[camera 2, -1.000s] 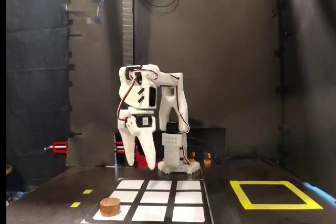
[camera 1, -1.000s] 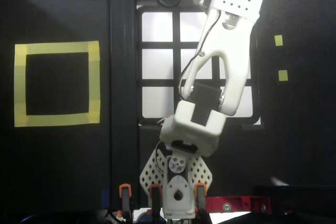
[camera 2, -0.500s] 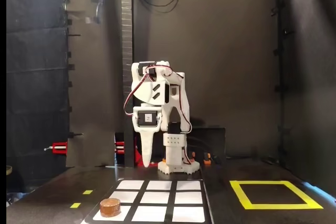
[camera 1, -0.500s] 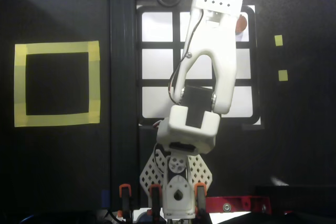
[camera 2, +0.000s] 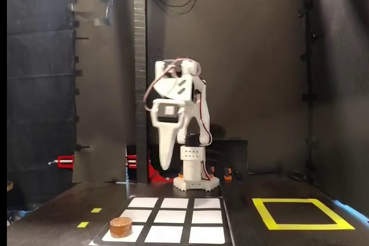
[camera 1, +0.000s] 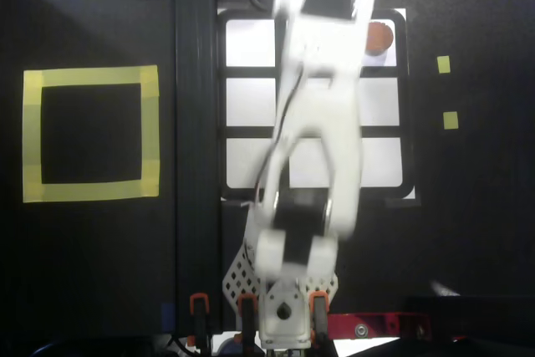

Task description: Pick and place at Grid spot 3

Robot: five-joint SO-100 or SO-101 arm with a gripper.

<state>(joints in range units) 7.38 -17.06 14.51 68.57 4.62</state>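
I have the gripper [camera 2: 166, 164] hanging high above the table, fingers pointing down and, as far as the fixed view shows, pressed together with nothing between them; in the overhead view the arm is smeared with motion and I cannot read the jaws there at all.

The brown disc [camera 2: 121, 227] sits in a corner cell of the lit 3x3 grid [camera 2: 158, 223], the near-left corner in the fixed view. Overhead, the same disc [camera 1: 379, 35] peeks out beside the arm in the top-right cell, which I take to be Grid spot 3 [camera 1: 389, 54], next to the end of the frame with the embossed lettering.

So I judge the placing already done: the disc rests in its cell, well apart from the gripper.

What is left is to bring the arm home. That calls for folding it back over its base [camera 2: 196, 183] without dipping toward the grid. The yellow tape square [camera 1: 90, 133] lies empty, off to the side.
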